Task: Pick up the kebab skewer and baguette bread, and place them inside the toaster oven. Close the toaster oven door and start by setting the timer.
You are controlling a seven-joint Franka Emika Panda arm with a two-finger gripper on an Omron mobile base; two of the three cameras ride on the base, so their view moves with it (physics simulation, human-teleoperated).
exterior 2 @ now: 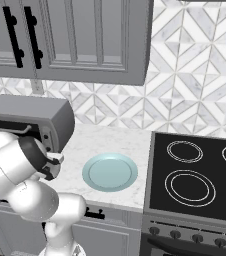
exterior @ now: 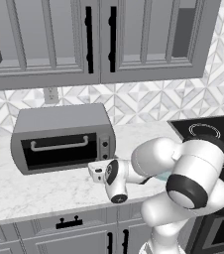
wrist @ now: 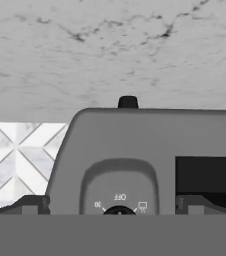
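Nearest the base, at about five o'clock in the left base view, the white arm folds forward and carries the gripper [exterior: 95,172] low over the counter [exterior: 39,191], just off the toaster oven's front right corner. Its jaws stand fully spread and hold nothing. That pose, I judge, is for the timer: the hand view looks straight at the knob panel [wrist: 119,187], rolled so the marble counter fills the top, with a dark dial [wrist: 119,210] at six o'clock under an "OFF" mark.

Beyond the hand, at nine o'clock in the left base view, sits the toaster oven [exterior: 62,136], a boxy grey metal case with rounded edges. The toaster oven door [exterior: 59,150] looks shut, its dark glass window crossed by a silver bar handle [exterior: 59,145]. Neither skewer nor baguette lies on the counter; whether they rest behind the glass I cannot tell.

Off to three o'clock of the oven in the right base view, a smooth, round pale blue plate [exterior 2: 109,172] lies bare on the veined white marble, beside the glossy black cooktop [exterior 2: 195,175]. Farthest back run the patterned tile wall and grey panelled cabinets.
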